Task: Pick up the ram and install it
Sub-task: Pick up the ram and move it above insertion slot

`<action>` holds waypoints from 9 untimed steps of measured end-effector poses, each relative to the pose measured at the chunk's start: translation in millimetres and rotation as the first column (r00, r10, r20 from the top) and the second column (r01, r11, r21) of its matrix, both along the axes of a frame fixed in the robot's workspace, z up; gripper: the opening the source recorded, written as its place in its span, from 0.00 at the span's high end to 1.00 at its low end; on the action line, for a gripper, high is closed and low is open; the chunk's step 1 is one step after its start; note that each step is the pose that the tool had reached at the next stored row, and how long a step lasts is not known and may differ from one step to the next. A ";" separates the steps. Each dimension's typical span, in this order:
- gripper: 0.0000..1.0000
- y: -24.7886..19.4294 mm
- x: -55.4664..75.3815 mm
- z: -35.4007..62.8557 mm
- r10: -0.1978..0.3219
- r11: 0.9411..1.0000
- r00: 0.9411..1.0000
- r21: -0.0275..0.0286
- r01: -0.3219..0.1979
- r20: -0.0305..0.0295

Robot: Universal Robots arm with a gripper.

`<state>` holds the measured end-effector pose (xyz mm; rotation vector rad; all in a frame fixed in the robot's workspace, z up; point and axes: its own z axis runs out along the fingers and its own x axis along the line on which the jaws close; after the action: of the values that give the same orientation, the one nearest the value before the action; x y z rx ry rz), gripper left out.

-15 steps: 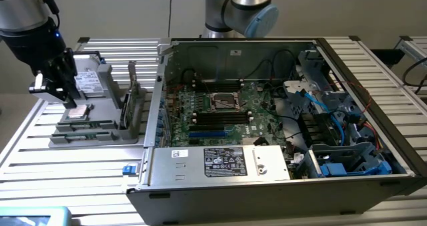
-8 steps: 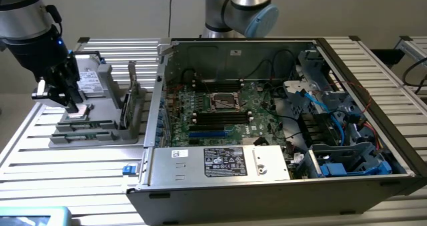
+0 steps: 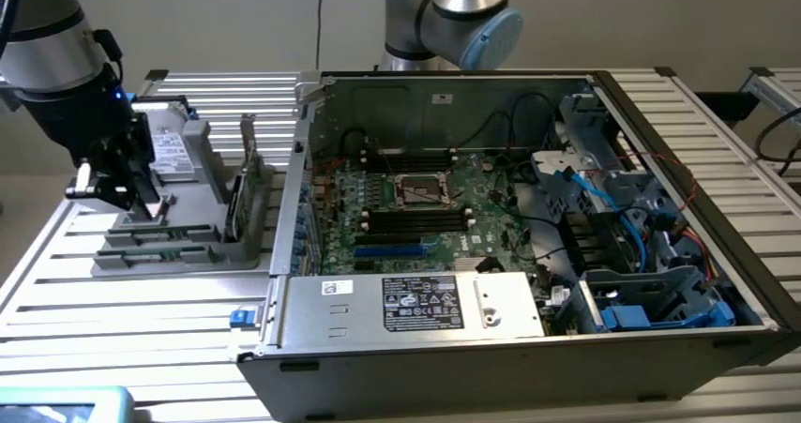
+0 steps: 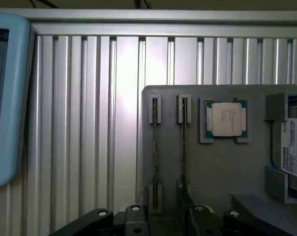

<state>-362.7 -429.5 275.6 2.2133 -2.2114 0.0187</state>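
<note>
The ram stands on edge in a slot of the grey holder, held by a small bracket at each end. A second thin stick stands in the next slot just beside it, parallel to it. The gripper hangs right above the near end of these slots with its fingers partly open and nothing between them; whether they touch the ram I cannot tell.

Further along the holder lie a square processor chip in its own recess and, past that, a silver hard drive with a white label.

In the exterior view the holder sits on the slatted aluminium table at the exterior view's left, with an upright card at its right edge. To the exterior view's right lies the open computer case, its green motherboard facing up. A pale blue device rests at the near left corner of the table.
</note>
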 end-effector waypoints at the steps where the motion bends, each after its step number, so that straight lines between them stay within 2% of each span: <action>1: 0.64 -0.2 0.1 -1.8 -0.001 1.000 1.000 0.000 0.001 0.000; 9: 0.64 -1.2 0.2 -16.3 -0.008 1.000 1.000 0.000 0.008 0.000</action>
<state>-362.6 -430.8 259.3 2.2047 -2.2201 0.0186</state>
